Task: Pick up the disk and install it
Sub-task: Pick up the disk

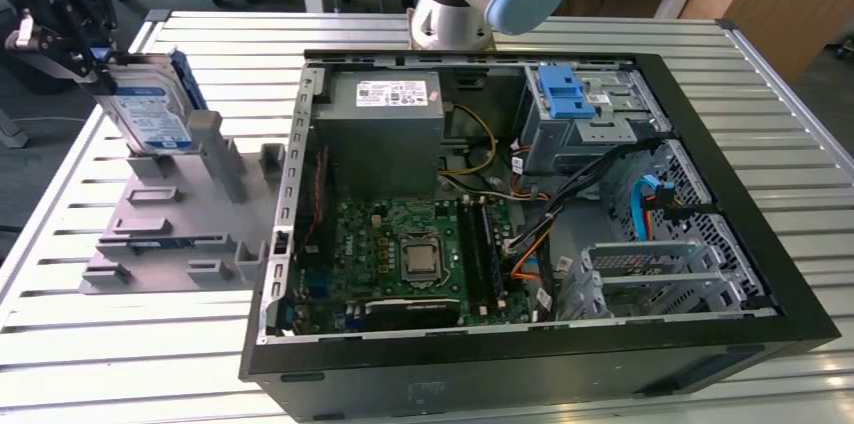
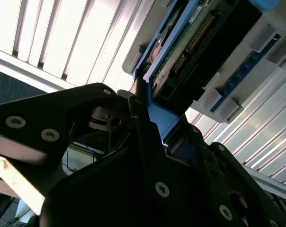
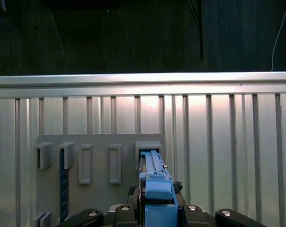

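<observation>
**A:** Well, in the exterior view the gripper (image 1: 100, 64) sits at the exterior view's left, over the slatted table (image 1: 160, 344) and well apart from the open computer case (image 1: 747, 244). It is clenched on the upper end of the disk (image 1: 147, 112).

**B:** Why does the disk stand on edge there?

**A:** A grey fixture (image 1: 174, 234) with upright posts props it up, probably so that its top edge is free for a grasp from above. Its lower end is still in the slot. The power supply (image 1: 380, 134) and the blue latch (image 1: 563, 94) are inside the case, well away from it.

**B:** And the second wrist view?

**A:** The gripper (image 2: 159, 120) has its black fingers (image 2: 139, 109) pressed on the blue bracket (image 2: 157, 116) that frames the disk (image 2: 190, 42). The green circuit-board face of the disk is showing, and the drive runs straight out from the jaws. The fixture (image 2: 256, 52) lies just beyond it.

**B:** So the grip is on the frame, not the bare metal?

**A:** It looks so, likely because the bracket's edges give two parallel faces to squeeze.

**B:** The first wrist view?

**A:** The gripper (image 3: 157, 210) is closed on either side of the disk (image 3: 155, 175). The drive's far end is in line with one slot of the fixture (image 3: 100, 142), on the table (image 3: 228, 142).
</observation>
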`<act>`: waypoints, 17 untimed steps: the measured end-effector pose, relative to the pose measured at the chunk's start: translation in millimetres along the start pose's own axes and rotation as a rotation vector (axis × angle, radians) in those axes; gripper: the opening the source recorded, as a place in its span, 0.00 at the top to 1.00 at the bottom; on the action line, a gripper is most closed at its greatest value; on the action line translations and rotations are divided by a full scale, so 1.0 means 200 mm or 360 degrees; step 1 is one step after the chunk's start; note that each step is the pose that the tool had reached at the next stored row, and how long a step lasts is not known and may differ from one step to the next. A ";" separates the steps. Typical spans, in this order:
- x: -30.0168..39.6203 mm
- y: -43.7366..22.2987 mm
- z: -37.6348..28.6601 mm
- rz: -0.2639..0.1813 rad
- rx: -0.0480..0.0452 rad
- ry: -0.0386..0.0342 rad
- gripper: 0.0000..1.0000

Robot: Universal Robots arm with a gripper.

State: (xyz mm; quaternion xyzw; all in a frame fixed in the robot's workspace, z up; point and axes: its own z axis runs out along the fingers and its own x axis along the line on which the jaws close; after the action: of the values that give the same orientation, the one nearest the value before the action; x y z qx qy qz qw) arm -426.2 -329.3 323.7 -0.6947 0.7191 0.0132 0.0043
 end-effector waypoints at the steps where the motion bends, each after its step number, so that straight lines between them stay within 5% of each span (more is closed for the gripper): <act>1: 0.000 0.000 -0.003 0.0000 0.0000 0.0000 0.64; 17: -0.001 0.001 -0.058 0.0000 0.0000 0.0000 0.64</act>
State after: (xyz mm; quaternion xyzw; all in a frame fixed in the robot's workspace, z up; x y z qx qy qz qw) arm -426.2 -329.3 335.4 -0.6948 0.7191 0.0132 0.0043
